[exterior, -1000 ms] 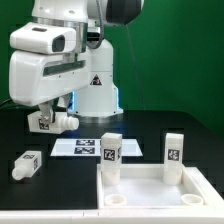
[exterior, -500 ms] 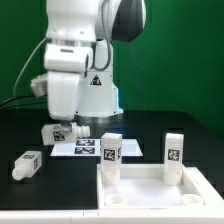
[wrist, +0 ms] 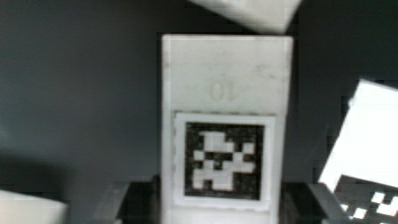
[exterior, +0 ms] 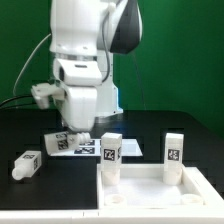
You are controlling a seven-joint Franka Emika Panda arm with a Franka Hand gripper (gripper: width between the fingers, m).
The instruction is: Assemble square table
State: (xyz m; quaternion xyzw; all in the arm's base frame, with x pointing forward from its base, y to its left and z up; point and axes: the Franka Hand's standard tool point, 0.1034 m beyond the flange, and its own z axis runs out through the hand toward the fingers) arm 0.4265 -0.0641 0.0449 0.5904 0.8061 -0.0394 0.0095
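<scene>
My gripper (exterior: pixel 70 132) is shut on a white table leg (exterior: pixel 66 141) and holds it just above the table, over the near-left end of the marker board (exterior: pixel 92 148). In the wrist view the held leg (wrist: pixel 222 110) fills the middle with its tag facing the camera, and the dark fingers (wrist: pixel 150 205) press on both its sides. The white square tabletop (exterior: pixel 150 180) lies underside up at the exterior view's lower right. Two legs (exterior: pixel 111 150) (exterior: pixel 175 149) stand upright at its far corners. A further leg (exterior: pixel 27 165) lies on the table at the left.
The white robot base (exterior: pixel 98 98) with its triangle mark stands behind the marker board. A green wall closes the back. In the wrist view a corner of the marker board (wrist: pixel 370 150) shows beside the held leg, and a white object (wrist: pixel 258 12) lies beyond it.
The arm has swung from the exterior view's left toward the middle, carrying the leg with it, and the wrist has turned. The tabletop and the other legs have not moved.
</scene>
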